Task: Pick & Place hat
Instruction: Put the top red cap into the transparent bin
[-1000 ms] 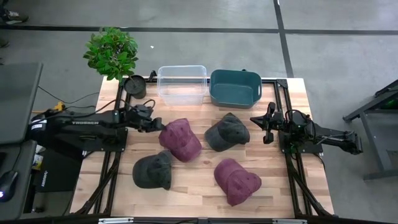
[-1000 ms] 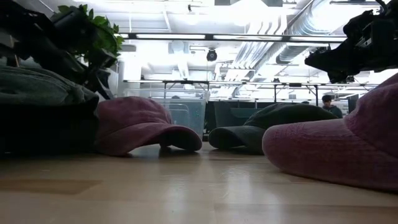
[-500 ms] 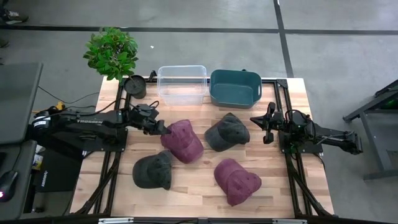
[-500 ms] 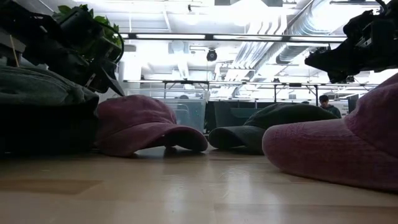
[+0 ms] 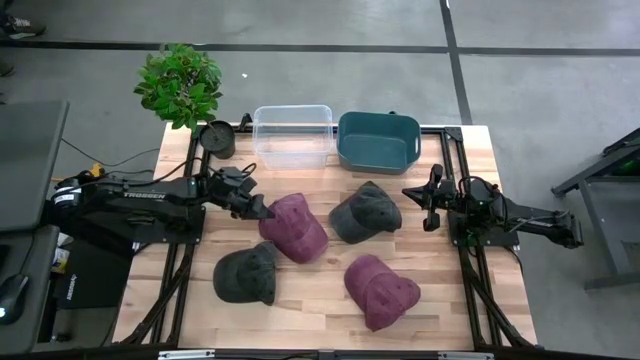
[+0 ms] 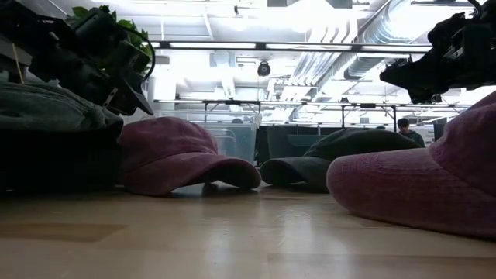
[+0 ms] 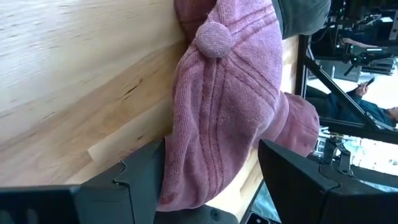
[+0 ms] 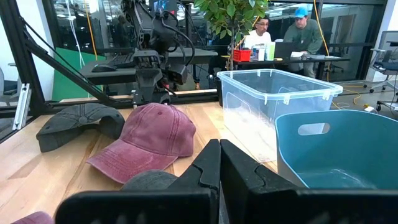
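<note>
Grey concrete floor (image 5: 320, 25) is spreading around the wooden table (image 5: 310, 300), dark seam lines crossing it; bright ceiling lights (image 6: 256, 46) and pale ducts (image 6: 372, 46) are running overhead; two people (image 8: 283, 34) are sitting at a desk (image 8: 298, 59) beyond the table's far edge, beside a leafy plant (image 8: 233, 18).

I can read one marking only: pale lettering "TROSSEN" along the left arm (image 5: 140, 196). It runs well behind the left gripper (image 5: 262, 212).
</note>
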Motion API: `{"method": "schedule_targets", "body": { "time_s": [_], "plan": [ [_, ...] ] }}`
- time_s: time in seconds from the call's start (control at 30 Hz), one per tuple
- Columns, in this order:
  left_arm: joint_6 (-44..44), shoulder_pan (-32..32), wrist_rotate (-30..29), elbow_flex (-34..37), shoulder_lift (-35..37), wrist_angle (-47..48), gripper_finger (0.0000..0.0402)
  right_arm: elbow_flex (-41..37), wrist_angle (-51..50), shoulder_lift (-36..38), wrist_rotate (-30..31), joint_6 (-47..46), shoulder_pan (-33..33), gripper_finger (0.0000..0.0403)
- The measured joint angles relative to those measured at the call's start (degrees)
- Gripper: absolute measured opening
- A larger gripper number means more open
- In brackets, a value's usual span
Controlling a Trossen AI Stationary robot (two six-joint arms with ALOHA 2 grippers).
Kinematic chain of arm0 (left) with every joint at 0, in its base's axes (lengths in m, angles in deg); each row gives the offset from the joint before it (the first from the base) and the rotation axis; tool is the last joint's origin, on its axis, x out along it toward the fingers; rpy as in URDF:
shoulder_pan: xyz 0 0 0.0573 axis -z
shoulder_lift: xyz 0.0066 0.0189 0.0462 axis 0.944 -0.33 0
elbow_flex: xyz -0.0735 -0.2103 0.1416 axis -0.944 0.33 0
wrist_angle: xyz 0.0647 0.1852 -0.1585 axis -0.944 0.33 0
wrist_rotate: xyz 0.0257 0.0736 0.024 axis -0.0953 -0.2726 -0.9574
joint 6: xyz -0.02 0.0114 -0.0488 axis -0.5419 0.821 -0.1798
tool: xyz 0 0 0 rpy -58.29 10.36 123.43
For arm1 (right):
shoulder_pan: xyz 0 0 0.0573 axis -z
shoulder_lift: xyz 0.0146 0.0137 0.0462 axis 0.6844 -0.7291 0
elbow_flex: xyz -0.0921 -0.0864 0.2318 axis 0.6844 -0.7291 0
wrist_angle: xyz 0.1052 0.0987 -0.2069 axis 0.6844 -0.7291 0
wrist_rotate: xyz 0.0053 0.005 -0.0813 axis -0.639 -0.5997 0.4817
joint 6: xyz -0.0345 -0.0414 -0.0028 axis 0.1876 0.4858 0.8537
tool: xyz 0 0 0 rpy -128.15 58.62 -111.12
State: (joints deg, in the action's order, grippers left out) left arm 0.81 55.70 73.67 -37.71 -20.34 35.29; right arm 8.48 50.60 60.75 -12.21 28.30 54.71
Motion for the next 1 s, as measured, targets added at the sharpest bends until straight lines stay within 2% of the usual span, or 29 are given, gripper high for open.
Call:
{"method": "schedule_targets", "body": {
  "time_s": [0.33, 0.5, 0.67, 0.8, 1.0],
  "plan": [
    [-1.66, 0.01, 3.00, 0.02, 0.00, -7.20, 0.0241, -0.02, 0.00, -0.02, -0.02, -0.02, -0.02, 0.0000],
    [-3.07, 0.02, 6.52, 0.04, 0.00, -10.03, 0.0241, -0.01, 0.00, -0.01, 0.00, -0.01, 0.00, 0.0000],
    [-3.28, 0.02, 6.21, 0.04, 0.00, -10.41, 0.0237, -0.02, 0.00, -0.02, 0.00, -0.02, 0.00, 0.0000],
    [-3.26, 0.02, 5.96, 0.04, 0.00, -10.41, 0.0203, -0.01, 0.00, 0.00, -0.01, -0.02, -0.02, 0.0000],
    [-3.26, 0.02, 6.00, 0.04, 0.00, -10.42, 0.0102, -0.02, 0.00, -0.01, -0.01, -0.01, -0.01, 0.0000]
  ]
}}
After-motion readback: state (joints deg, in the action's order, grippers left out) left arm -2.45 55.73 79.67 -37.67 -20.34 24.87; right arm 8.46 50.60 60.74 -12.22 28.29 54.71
